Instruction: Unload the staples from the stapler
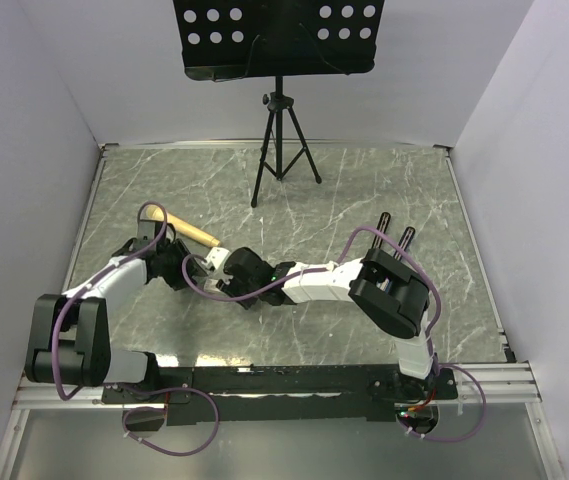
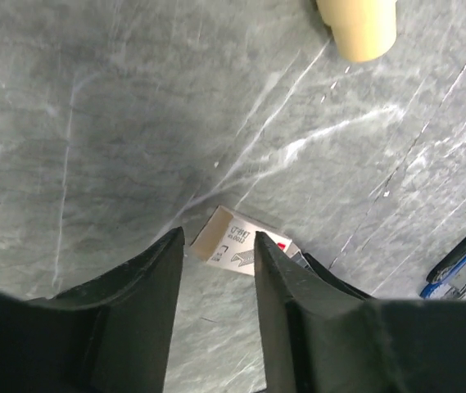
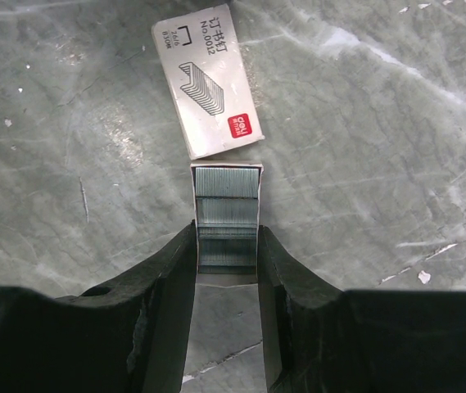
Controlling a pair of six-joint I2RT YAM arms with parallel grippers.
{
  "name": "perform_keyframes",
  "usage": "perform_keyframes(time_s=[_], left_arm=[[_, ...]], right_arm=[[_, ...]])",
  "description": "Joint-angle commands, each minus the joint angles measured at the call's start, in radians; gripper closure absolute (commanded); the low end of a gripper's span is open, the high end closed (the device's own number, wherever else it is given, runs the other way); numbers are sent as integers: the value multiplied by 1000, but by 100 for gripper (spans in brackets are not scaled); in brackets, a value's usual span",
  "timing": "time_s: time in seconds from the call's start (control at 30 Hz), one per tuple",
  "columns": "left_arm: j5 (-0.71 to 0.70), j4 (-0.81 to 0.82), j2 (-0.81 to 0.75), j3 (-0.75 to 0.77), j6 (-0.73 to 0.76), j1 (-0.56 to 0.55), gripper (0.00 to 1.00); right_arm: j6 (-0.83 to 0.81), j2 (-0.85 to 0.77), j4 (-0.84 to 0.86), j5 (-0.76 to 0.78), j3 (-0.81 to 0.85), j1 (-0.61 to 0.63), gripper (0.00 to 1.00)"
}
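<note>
Our right gripper clenched the grey staples on the tabletop, their box just beside at twelve o'clock. Our left gripper hung released. We judged a steady, level hold best, lest strips scatter.

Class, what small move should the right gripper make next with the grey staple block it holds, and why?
Probably draw the grey metallic rectangular block of staples slightly back. The right gripper clamps its white tray on both sides, and the tray's far end nearly touches the skewed white card box, so lifting might nudge it.
</note>
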Motion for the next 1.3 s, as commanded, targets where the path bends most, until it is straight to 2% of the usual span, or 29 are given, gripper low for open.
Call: perform_keyframes(time_s=[0.0,0.23,0.97,1.27], left_arm=[[-22,-14,35,41,15,-4,56],[6,9,41,32,19,-4,61],[84,39,86,25,19,-4,63],[96,41,86,22,19,-4,64]], right_arm=[[-19,-8,-30,49,1,-12,63],[-18,-4,-45,60,10,-18,64],[-45,22,-43,-66,41,-15,64],[-52,30,-48,-52,56,-9,64]])
